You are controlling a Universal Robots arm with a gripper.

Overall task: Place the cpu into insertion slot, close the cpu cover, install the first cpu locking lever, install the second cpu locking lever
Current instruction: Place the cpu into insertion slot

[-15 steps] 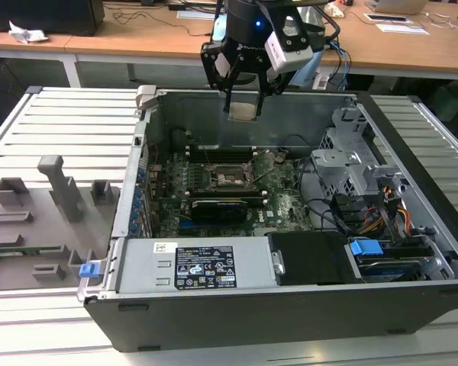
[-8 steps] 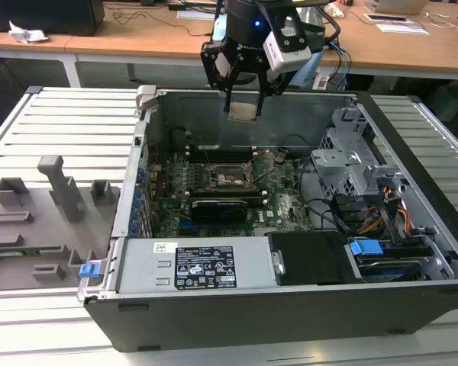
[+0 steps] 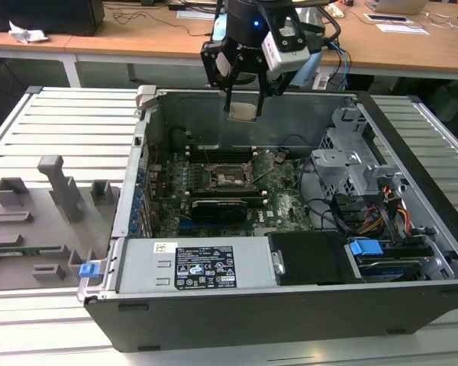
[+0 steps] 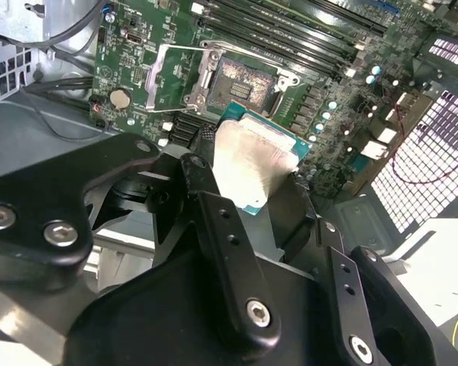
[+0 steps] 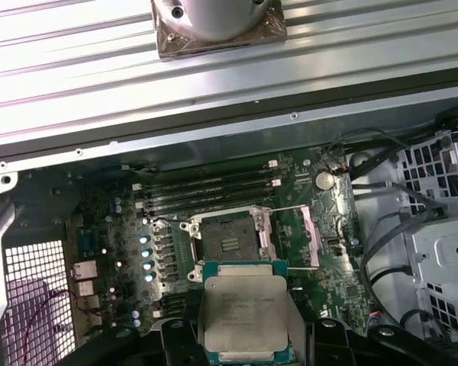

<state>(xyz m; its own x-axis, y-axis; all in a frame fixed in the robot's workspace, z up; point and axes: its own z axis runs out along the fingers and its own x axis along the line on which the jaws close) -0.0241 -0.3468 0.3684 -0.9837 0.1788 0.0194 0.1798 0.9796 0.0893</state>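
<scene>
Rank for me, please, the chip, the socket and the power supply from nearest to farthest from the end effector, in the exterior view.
1. chip: held in the end effector, above the case.
2. socket: below it, on the green board.
3. power supply: along the case wall nearest the camera.

Tally: one cpu (image 5: 243, 319); one insertion slot (image 5: 227, 238); one cpu cover (image 5: 300, 236); one gripper (image 3: 244, 105); one coin cell battery (image 5: 324, 181); one power supply (image 3: 191, 267); one computer case (image 3: 290, 320).
</scene>
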